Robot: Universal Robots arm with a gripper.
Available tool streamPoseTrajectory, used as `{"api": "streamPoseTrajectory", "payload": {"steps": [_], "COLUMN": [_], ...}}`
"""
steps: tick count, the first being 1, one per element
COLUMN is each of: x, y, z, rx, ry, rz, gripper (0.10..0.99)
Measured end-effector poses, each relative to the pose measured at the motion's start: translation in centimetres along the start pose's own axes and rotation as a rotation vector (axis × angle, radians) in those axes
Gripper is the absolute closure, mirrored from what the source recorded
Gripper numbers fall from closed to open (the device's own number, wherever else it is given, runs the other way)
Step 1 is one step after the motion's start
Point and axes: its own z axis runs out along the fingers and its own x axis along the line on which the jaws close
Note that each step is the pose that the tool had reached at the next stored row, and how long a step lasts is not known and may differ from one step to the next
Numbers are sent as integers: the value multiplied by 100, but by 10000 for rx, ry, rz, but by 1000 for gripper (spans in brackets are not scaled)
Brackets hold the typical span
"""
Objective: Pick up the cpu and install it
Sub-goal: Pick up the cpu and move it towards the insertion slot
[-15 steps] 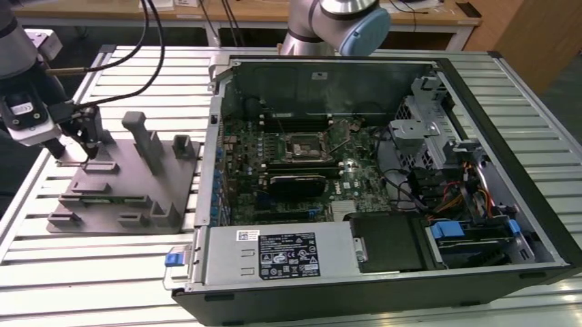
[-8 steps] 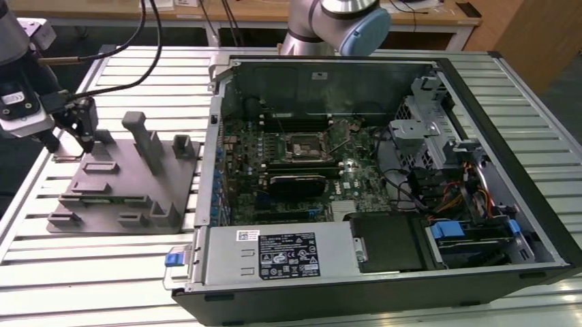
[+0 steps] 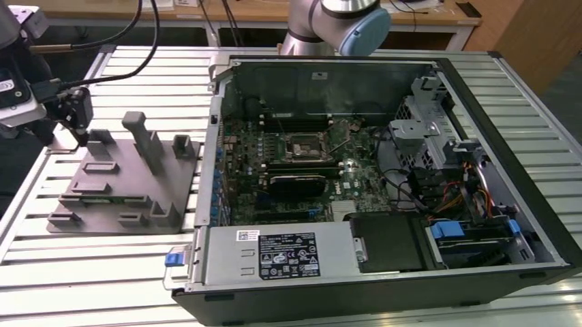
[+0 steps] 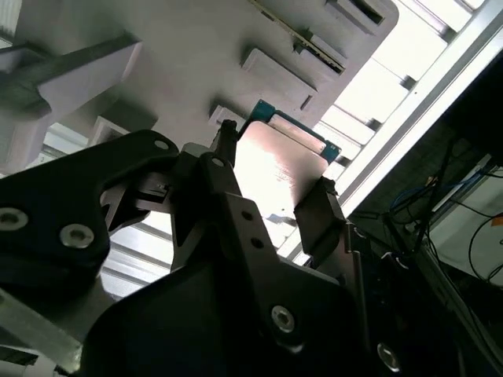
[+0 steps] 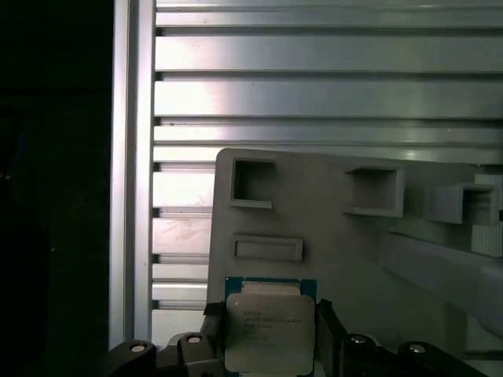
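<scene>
Nearest us, the gripper (image 5: 268,316) pointed down, its black fingers (image 4: 316,214) pinching the cpu (image 5: 269,336) by opposite edges over a corner of the grey fixture plate (image 5: 338,236). We could not read the faint print on its silver lid. Beyond lay the slatted table (image 5: 314,94); the arm (image 3: 23,95) was cut off at the exterior view's left, well apart from the open computer case (image 3: 318,85).

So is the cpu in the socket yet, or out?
Out. In both wrist views the cpu is held between the fingers at the grey fixture plate, outside the computer case.

Bright light, dark foreground, glare on cpu (image 4: 275,169)
</scene>
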Motion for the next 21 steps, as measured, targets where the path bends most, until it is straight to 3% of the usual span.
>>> {"api": "streamPoseTrajectory", "payload": {"steps": [21], "x": [6], "y": [12], "z": [-360], "rx": [14], "ry": [0], "rz": [1], "gripper": [537]}}
